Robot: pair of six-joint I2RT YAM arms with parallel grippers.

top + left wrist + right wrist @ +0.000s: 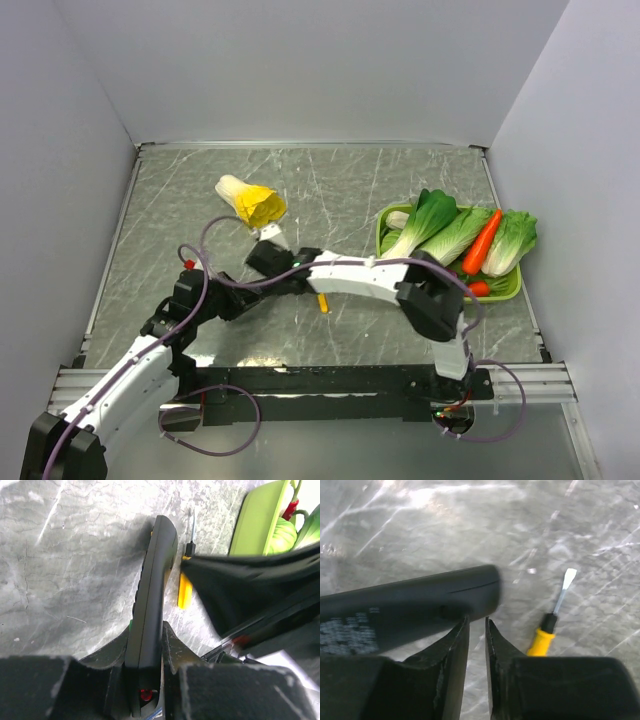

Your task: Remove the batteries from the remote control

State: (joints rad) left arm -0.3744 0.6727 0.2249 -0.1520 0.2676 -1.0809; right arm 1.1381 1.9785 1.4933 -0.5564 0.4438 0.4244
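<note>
Grey marbled stone made up the surface (400, 180), with a green tray (500, 293) of vegetables at its right side. The remote (152, 595) was near the middle, turned on its long edge and clamped across its thickness by the left gripper (145, 647) near one end. The right gripper (477, 630) sat at the free end with its jaws almost together and nothing between them. Its tips were just under the remote's rounded corner, and whether they touched it could not be told. A yellow-handled screwdriver (546, 632) lay flat on the surface just beside the remote. No batteries showed in any view, so they were probably inside, behind a cover hinted at by a faint seam. The step looked like working that cover loose. The left grip should hold firm without twisting, while the right tips press at the seam and slide lengthwise, not pry outward.
</note>
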